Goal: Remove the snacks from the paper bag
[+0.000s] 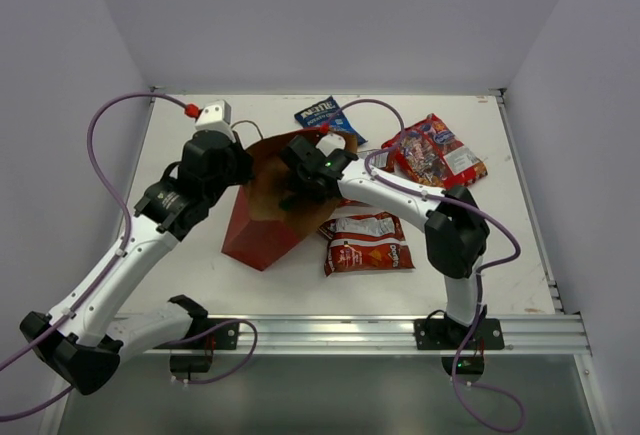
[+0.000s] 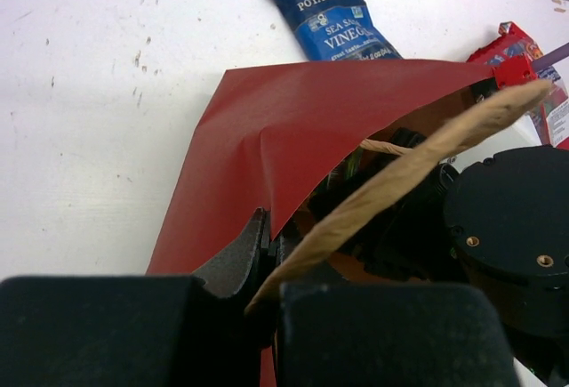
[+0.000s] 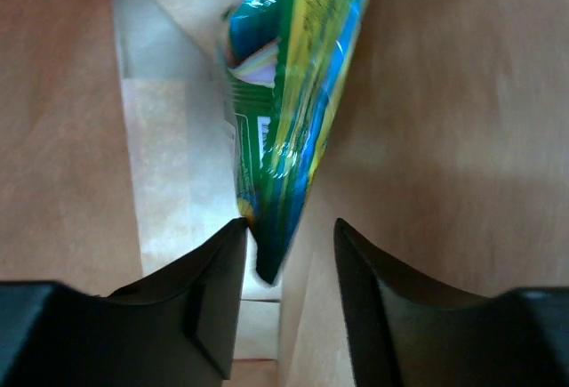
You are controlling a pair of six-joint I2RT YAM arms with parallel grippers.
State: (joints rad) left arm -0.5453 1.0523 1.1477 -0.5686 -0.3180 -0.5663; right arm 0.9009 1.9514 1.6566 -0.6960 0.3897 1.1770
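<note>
Red-and-silver chip bags lie nearest, two overlapping on the table, just right of the paper bag. That bag rests tilted, its mouth towards the far right. The left gripper is pinched on the bag's rim. Inside the bag, the right gripper has its fingers apart astride the lower corner of the green-yellow packet. Farther right lies the red multicolour packet, and farthest is the blue packet.

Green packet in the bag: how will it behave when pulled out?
Likely floppy: the green packet is thin crinkled foil, so it may bend away from the right gripper. Probably slippery, given its glossy sheen. Likely light, yet it could drag on the paper bag walls close beside it.
</note>
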